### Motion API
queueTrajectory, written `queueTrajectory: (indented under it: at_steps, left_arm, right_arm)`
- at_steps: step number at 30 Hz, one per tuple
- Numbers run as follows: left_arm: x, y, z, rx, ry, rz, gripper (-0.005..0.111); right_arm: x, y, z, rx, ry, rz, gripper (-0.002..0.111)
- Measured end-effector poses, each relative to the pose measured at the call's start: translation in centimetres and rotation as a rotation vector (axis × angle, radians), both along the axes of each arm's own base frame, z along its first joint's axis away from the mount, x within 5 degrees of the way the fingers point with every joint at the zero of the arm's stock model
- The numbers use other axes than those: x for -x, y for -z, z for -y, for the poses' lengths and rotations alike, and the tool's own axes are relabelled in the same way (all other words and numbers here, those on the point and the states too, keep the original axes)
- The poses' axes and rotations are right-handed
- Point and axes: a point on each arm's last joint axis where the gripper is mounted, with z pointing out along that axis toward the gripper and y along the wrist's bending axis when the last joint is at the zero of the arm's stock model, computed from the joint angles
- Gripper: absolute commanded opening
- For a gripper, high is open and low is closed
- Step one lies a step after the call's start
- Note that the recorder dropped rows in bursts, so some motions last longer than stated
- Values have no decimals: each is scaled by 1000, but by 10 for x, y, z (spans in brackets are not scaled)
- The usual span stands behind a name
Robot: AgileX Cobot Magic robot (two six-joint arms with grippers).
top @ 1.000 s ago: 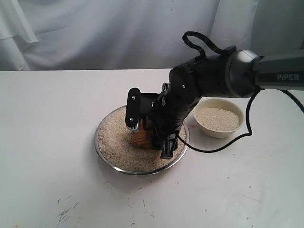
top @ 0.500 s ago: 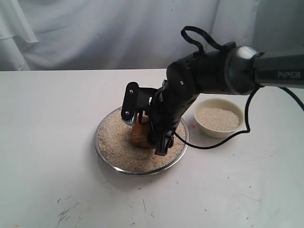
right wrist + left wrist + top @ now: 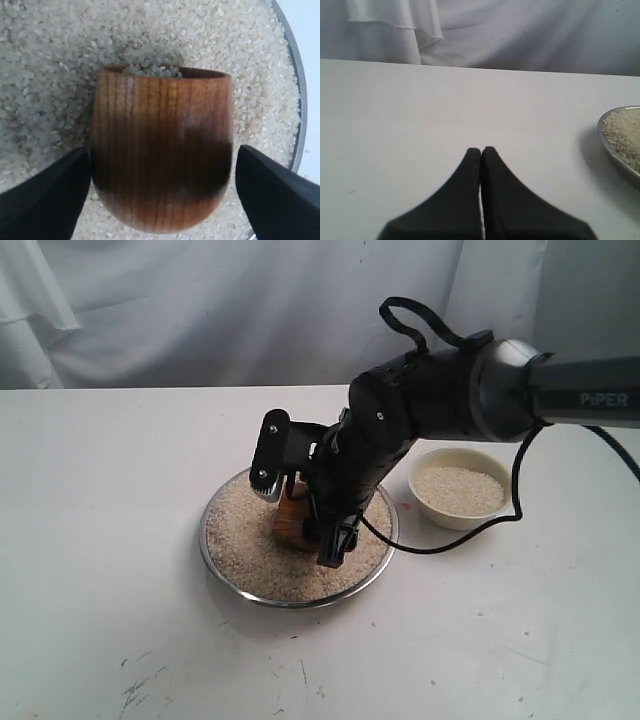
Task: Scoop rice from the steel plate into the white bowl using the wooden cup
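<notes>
R gripper (image 3: 300, 519) pinches reddish-brown wooden cup (image 3: 160, 150) w/ beige rice (image 3: 150, 70), over shiny round steel plate (image 3: 204, 536); cream-white bowl (image 3: 455, 520) at 3 o'clock.

You are seeing just one readable marking, in the exterior view: the brand word "PiPER" (image 3: 606, 399). It is showing in pale letters, capitals apart from the small "i", on the dark straight link of the right arm (image 3: 585, 380). The word is running lengthwise along that link and reading upright, close to the right edge of the view. It is sitting just past the rounded grey joint (image 3: 505, 390), above and to the right of the white bowl (image 3: 450, 518).
</notes>
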Motion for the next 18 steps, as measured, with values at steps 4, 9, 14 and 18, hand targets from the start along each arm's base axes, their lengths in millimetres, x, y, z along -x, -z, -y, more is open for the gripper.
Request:
queueTrajectory:
  at_steps: [4,9,14,18]
  left_arm:
    - [0,0,0,0,0,0,0]
    - [0,0,0,0,0,0,0]
    - [0,0,0,0,0,0,0]
    - [0,0,0,0,0,0,0]
  right_arm:
    - [-1,6,-2,-4,3,-4,73]
    - [-1,7,-4,-22,18,-5,75]
    - [-4,12,-6,-53,52,1,79]
    - [-5,19,-8,-62,74,-6,79]
